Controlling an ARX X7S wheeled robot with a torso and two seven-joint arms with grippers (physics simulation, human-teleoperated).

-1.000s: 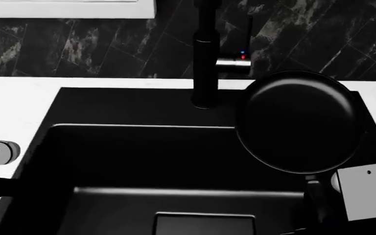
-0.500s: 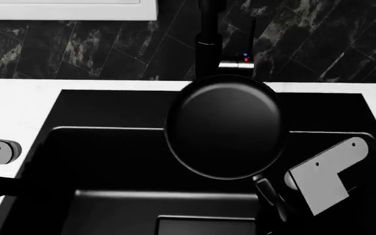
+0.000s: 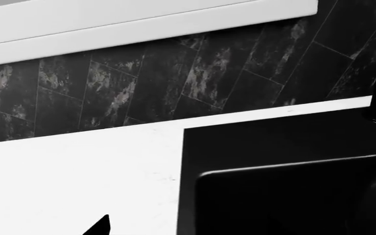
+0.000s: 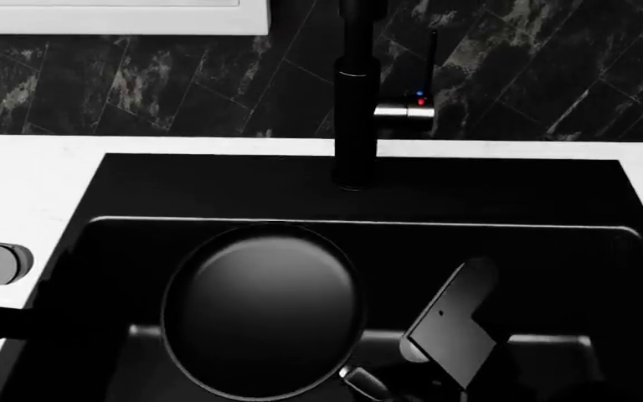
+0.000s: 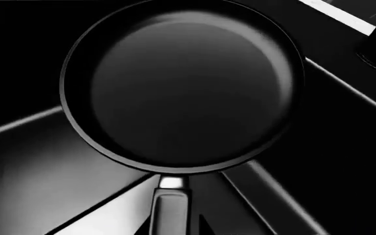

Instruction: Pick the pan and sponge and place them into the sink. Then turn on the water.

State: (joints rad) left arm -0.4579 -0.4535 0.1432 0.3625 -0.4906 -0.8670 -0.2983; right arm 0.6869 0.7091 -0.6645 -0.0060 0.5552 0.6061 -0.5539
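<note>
The glossy black pan (image 4: 264,311) is low inside the black sink (image 4: 131,188), over its left half, bowl up. I cannot tell whether it touches the floor. In the right wrist view the pan (image 5: 181,88) fills the frame and its handle (image 5: 172,210) runs back between the jaws of my right gripper (image 5: 172,226), which is shut on it. Of my left gripper only one dark fingertip (image 3: 100,227) shows, over the white counter (image 3: 77,171) left of the sink's corner (image 3: 195,147). The sponge is out of view.
The tall black faucet (image 4: 355,100) stands at the sink's back rim, with its side lever (image 4: 405,113) marked red and blue. Dark marbled tiles (image 4: 131,84) form the back wall. My right forearm's grey link (image 4: 455,327) hangs over the basin.
My right gripper has carried the pan from the sink's back right, across in front of the faucet, left and down into the basin. The left arm has stayed still.
</note>
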